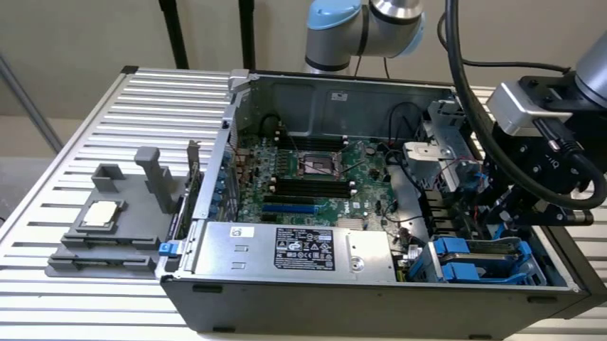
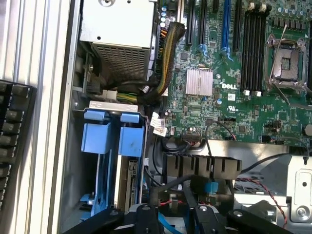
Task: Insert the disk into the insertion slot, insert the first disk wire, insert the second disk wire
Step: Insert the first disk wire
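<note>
Exterior view: open computer case (image 1: 379,302) on slatted counter (image 1: 114,106). Gripper (image 1: 505,217) down inside case at the exterior view's right, just far of insertion slot (image 1: 484,261) in near right corner. Silver power supply (image 1: 294,249) beside slot, toward the exterior view's left. Grey fixture (image 1: 114,220) on counter, well apart from case contents.

Wrist view: gripper (image 2: 173,222) close over black cables (image 2: 195,165), near slot. Gripper part open. Disk (image 2: 129,183) seated edge-on inside slot, touching blue clip tabs (image 2: 119,139). Motherboard (image 2: 234,97) past the cables.
</note>
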